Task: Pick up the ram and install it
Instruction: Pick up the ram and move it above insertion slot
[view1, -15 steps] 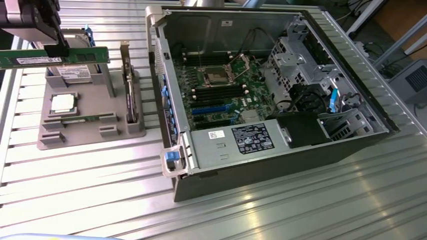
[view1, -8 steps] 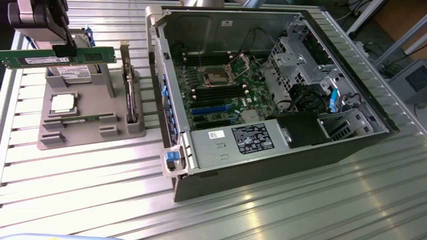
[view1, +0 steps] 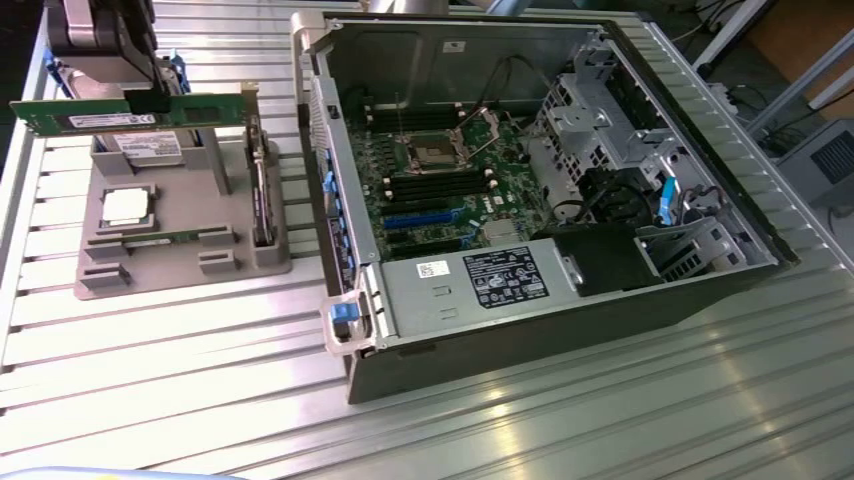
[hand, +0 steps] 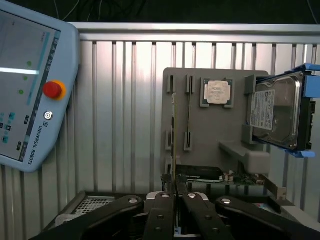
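Pincer (hand: 174, 184) clamps the ram (view1: 200, 108), a long thin green stick, pale-labelled.

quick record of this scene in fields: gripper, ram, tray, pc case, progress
gripper: gripper shut on the ram
ram pose: held level over the grey tray, clear of it
tray contents: processor chip, hard drive, dark card, second green stick
pc case: pc case open, motherboard exposed
progress: ram picked up, not yet installed
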